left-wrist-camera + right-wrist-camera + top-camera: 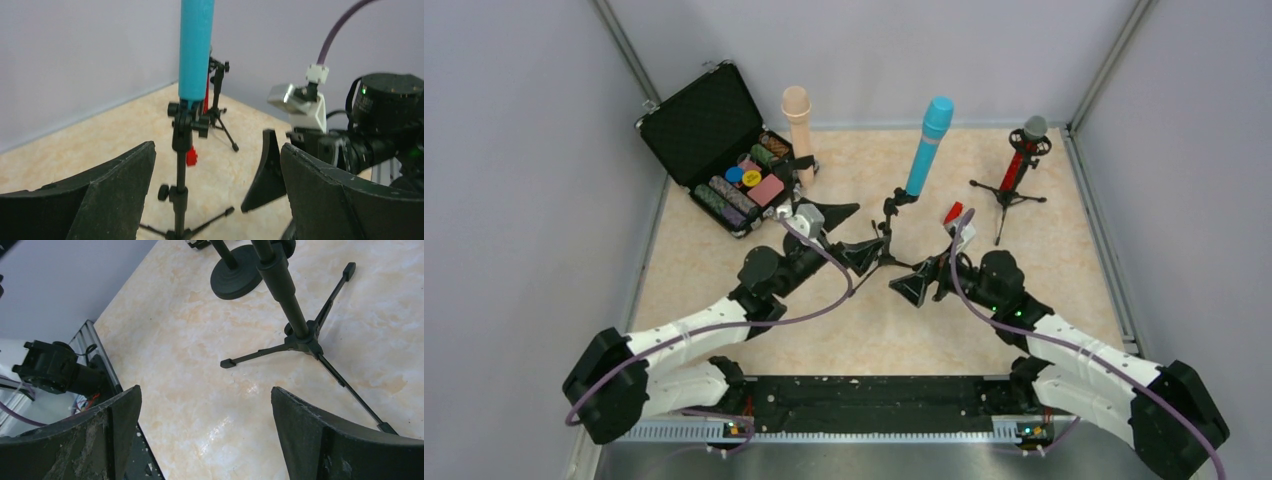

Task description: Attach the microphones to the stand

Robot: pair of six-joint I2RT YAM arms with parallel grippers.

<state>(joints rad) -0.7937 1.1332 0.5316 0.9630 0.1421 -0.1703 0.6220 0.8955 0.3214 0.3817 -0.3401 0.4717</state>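
Nearest to me, the left gripper (pixel 849 235) is released. Its fingers (pixel 110 195) are spread wide and they grasp nothing. The right gripper (pixel 929 278) is released as well, wide and empty, above the bare table (pixel 190 340). Both are close to the tripod stand (pixel 887 225) in the middle of the table, the left one at about its 9 o'clock and the right one at about its 4 o'clock. Neither touches it. The cyan microphone (pixel 927 147) sits in the clip of this stand, leaning toward 1 o'clock. A small red block (pixel 953 212) lies near the stand, at its 3 o'clock. Farther, at 11 o'clock, the beige microphone (pixel 798 125) stands upright, just beside the open chip case (pixel 709 130). At 1 o'clock, the red microphone (pixel 1027 150) with the silver head sits in a second tripod (pixel 1009 195).
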